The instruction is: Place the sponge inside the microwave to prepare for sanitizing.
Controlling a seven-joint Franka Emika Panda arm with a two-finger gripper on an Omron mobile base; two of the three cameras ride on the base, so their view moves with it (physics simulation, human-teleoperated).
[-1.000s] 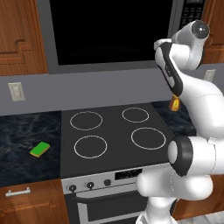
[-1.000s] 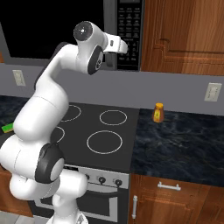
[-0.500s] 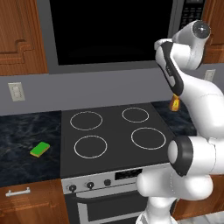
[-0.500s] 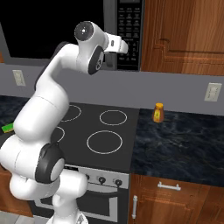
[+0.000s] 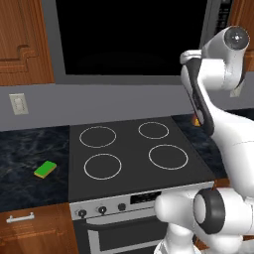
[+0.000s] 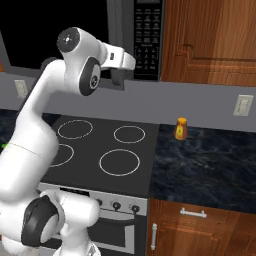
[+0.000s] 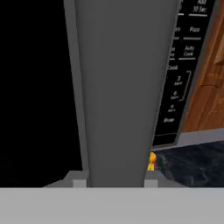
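Note:
The sponge [image 5: 45,169], green on top with a yellow layer beneath, lies flat on the dark counter left of the stove, far from the arm. The microwave [image 5: 129,34] hangs above the stove, its black glass door slightly open and its keypad [image 6: 147,35] at the right. My gripper [image 6: 119,75] is raised to the door's right edge. In the hand view the grey vertical door handle [image 7: 118,87] runs right between my fingertips, and the gripper [image 7: 114,181] is shut on it. The microwave's inside is hidden behind the door.
A black stove top [image 5: 129,149] with four burner rings lies under the microwave, with oven knobs [image 5: 101,210] below. A small orange bottle [image 6: 180,128] stands on the counter right of the stove. Wooden cabinets [image 6: 210,40] flank the microwave.

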